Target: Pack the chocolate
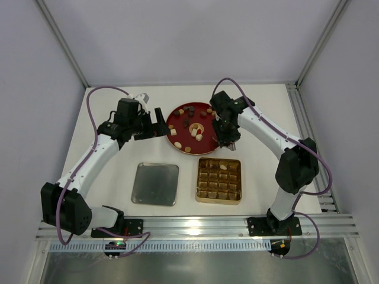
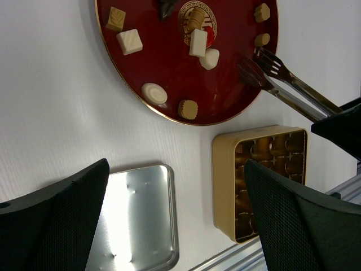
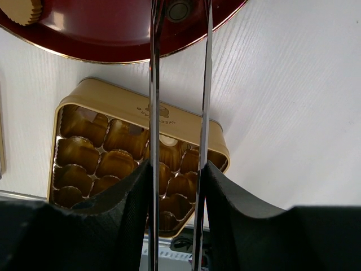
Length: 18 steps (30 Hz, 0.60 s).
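Top external view, from the left: the left claw (image 1: 157, 123) hangs with jaws wide apart, holding nothing, just beside the red plate (image 1: 177, 127). Lower in the frame lies a silver lid (image 1: 155, 183). The chocolates (image 2: 130, 40) sit scattered on the plate; one pale piece (image 1: 223, 167) rests in the gold tin (image 1: 199, 180). The right claw (image 1: 227, 137) is clamped on metal tongs (image 2: 293, 87), whose tips are over the plate. The pieces look light, hard, smooth and easily marked, so a gentle pinch across flat sides seems wise. The white counter (image 1: 112, 171) looks matte. Pale walls and a metal frame close it in.
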### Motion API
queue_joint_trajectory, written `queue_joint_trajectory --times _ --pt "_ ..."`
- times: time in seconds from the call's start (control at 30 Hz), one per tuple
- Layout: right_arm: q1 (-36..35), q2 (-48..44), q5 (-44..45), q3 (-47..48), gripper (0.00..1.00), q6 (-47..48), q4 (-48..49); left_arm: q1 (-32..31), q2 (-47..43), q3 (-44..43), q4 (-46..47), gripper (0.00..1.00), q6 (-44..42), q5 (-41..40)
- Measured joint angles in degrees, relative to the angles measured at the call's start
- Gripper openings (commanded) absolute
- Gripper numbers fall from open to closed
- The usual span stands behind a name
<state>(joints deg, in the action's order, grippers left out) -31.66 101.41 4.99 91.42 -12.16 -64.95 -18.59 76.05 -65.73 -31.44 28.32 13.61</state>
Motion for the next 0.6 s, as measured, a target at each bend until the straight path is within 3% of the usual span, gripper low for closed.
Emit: queue_joint_trajectory --times 0.6 --pt "0.0 -0.02 -1.81 0.0 0.43 0.02 -0.66 0.35 0.72 0.0 0.0 1.0 0.17 0.5"
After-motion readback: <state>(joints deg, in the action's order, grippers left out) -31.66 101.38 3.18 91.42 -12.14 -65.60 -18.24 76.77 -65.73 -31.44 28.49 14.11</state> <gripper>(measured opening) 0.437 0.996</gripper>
